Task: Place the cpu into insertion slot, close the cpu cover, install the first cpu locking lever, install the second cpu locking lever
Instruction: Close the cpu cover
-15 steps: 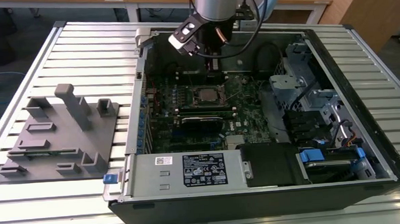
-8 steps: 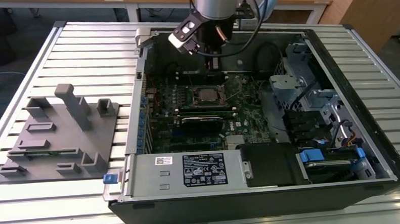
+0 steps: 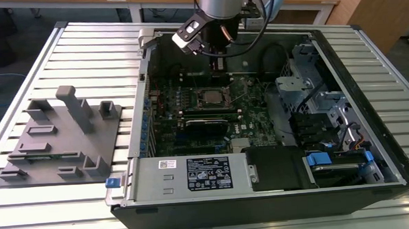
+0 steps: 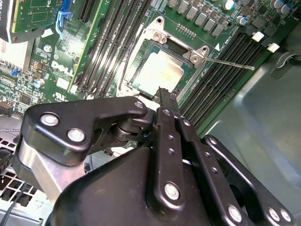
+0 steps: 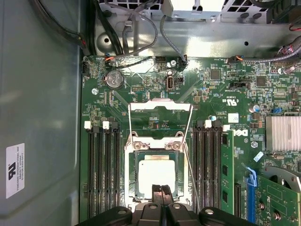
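- Plainly, the chip (image 5: 156, 173) lies flat in the socket (image 5: 132, 176) on the green board (image 5: 221, 94), inside the open computer case (image 3: 264, 210)
- the gripper (image 5: 162, 189) hangs above the chip's edge without touching it, its fingertips pressed together and pinching nothing
- the cover (image 5: 160, 106) is flipped open, clear of the socket
- in the second wrist view, a thin lever (image 4: 230, 63) sticks out free beside the socket

A silver table (image 3: 84, 47) of long metal strips holds an open black computer case (image 3: 264, 210) lying on its side. A grey stand (image 3: 61, 146) sits beside it, on the exterior view's left.
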{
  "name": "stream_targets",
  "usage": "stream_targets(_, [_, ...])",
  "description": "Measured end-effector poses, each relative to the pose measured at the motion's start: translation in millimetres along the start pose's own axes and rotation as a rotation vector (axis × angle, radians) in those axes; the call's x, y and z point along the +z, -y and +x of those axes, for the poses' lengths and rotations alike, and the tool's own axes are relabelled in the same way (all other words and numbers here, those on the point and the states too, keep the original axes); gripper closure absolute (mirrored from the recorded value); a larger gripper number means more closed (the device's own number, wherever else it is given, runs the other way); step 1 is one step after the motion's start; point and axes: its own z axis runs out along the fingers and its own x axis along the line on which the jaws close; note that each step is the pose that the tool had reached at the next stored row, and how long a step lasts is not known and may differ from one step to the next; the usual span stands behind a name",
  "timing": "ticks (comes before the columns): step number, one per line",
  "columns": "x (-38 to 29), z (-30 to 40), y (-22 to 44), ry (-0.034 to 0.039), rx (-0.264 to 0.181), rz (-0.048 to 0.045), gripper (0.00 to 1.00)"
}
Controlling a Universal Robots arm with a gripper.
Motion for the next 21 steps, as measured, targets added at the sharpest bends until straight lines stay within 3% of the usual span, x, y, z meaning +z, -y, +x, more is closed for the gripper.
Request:
stream_targets(7, [0.0,0.0,-1.6,0.0,0.0,0.0,0.9])
stream_targets(21, [0.7,0.2,-14.6,-0.0001,0.0,-0.0001,0.9])
